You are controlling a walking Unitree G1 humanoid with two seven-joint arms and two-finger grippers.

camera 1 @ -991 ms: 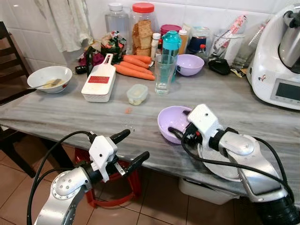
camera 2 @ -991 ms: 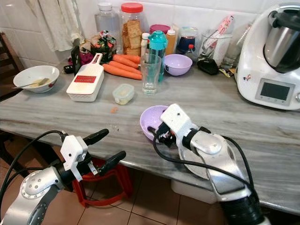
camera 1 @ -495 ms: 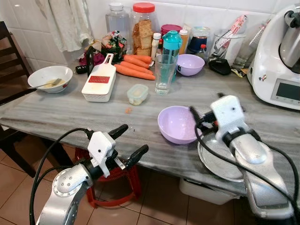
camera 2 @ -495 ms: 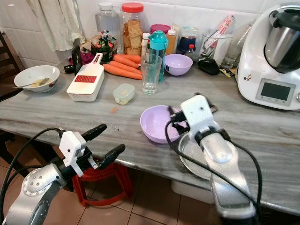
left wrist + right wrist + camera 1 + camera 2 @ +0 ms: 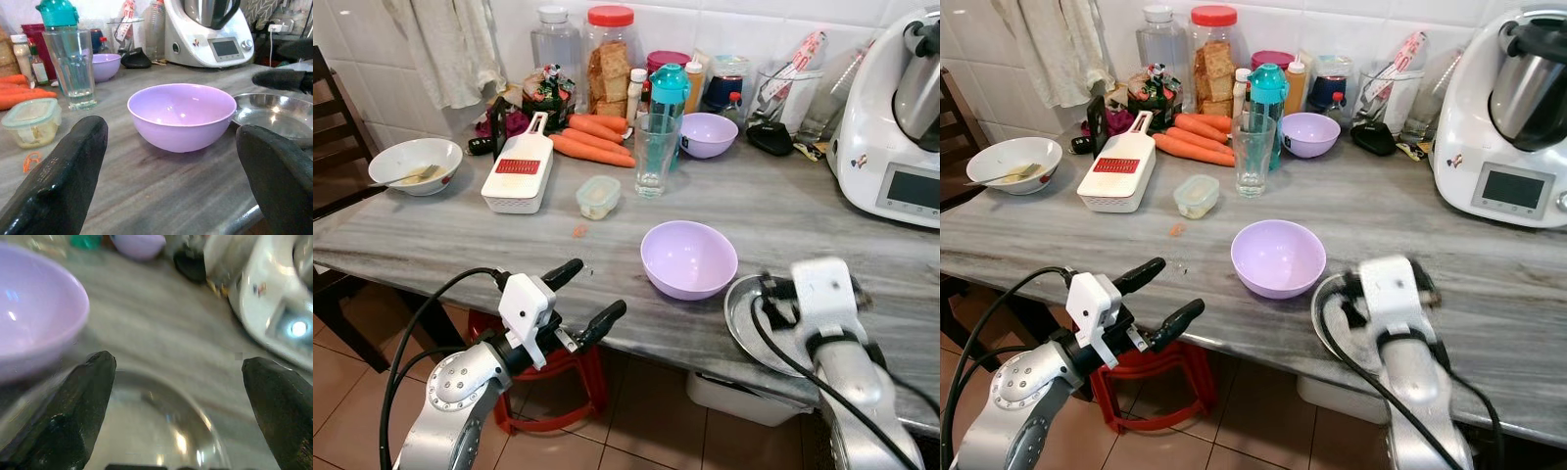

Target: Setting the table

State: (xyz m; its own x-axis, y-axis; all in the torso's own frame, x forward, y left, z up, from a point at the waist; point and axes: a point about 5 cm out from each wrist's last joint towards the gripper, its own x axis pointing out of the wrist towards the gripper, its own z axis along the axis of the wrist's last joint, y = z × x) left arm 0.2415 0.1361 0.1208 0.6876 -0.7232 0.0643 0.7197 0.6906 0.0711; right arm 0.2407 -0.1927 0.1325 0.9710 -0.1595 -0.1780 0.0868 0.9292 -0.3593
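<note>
R jaws wide over steel plate (image 5: 161, 431)

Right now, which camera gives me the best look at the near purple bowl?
The left wrist view: the near purple bowl sits sharp and whole between the open left gripper fingers. Both eye views show it whole, from above; the right wrist view shows a blurred edge.

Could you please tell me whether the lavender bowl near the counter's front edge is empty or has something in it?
Empty. The lavender bowl stands upright on the counter, its bare inside showing in both eye views.
</note>
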